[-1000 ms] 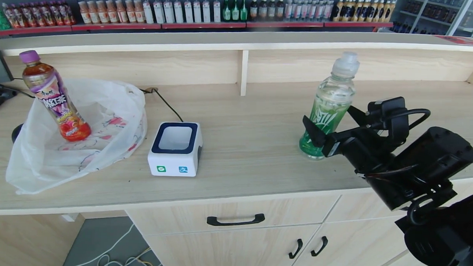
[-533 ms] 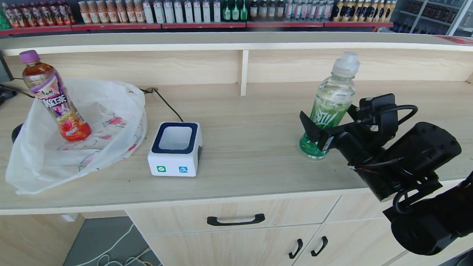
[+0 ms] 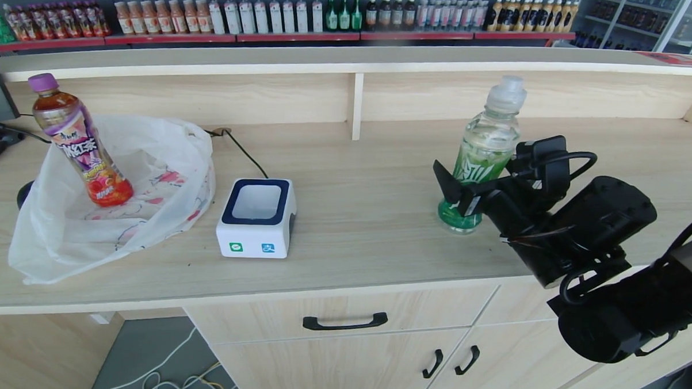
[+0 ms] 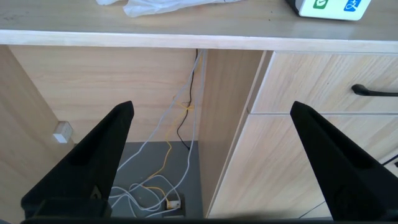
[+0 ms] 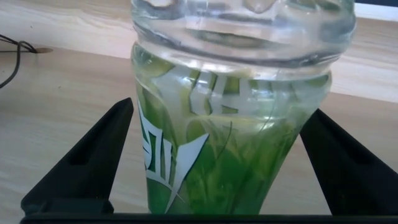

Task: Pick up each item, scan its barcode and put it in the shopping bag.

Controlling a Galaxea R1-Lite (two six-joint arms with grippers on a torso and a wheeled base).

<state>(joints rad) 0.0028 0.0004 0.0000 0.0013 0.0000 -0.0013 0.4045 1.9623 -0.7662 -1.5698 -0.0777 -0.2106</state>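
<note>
shopping bag — tea bottle inside | green bottle — between spread right fingers | left fingers spread, empty

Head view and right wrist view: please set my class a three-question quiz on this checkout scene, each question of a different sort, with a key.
1. True or false: the right gripper, open, straddles the green bottle, which stands upright on the counter.
2. Where is the purple-capped tea bottle? A. standing tilted in the shopping bag. B. lying flat on the counter. C. behind the green bottle.
3. In a word: what sits on the counter between the shopping bag and the green bottle?

Key: 1. True. 2. A. 3. The scanner.
</note>
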